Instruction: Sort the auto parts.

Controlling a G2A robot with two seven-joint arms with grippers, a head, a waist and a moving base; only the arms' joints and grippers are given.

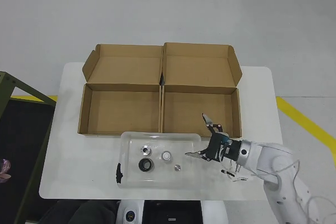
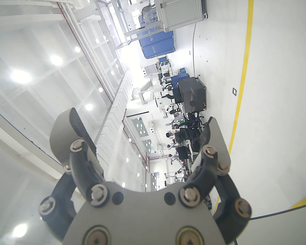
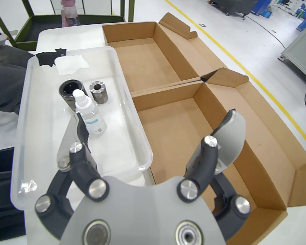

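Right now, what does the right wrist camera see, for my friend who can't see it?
The open right gripper hovers at the end of a see-through tray holding a spray bottle, a black tube and a grey metal cylinder. Two open cardboard boxes sit beside the tray.

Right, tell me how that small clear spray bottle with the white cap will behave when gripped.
The small clear spray bottle stands upright, tall and narrow, so a sideways nudge would probably tip it. Its round body looks smooth, so it may slip or roll once down. It looks like light plastic, likely needing only a gentle squeeze.
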